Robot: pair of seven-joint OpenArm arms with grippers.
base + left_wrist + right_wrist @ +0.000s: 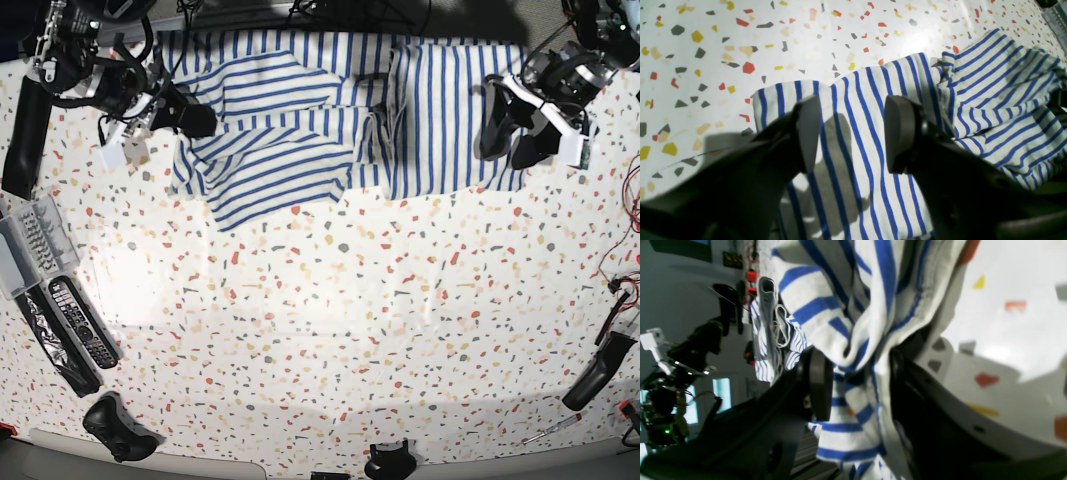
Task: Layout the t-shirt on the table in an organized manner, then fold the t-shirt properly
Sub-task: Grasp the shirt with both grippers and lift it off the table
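Note:
The blue-striped white t-shirt [300, 110] lies crumpled along the far edge of the speckled table [350, 330], its left half bunched and folded over. My left gripper [507, 140] hovers open over the shirt's flat right part. In the left wrist view the left gripper [853, 133] has its jaws apart above the t-shirt [990, 83], with bare table [773, 50] beyond. My right gripper [190, 118] is at the shirt's left edge. In the right wrist view the right gripper [862, 390] is closing on a bunched fold of the t-shirt [840, 316], lifted off the table [1007, 323].
At the table's left edge are a grey tray [30, 245], remotes [80, 320] and a long black object [25, 125]. A black controller [120, 428] sits at front left. A black tool [590, 375] lies at the right edge.

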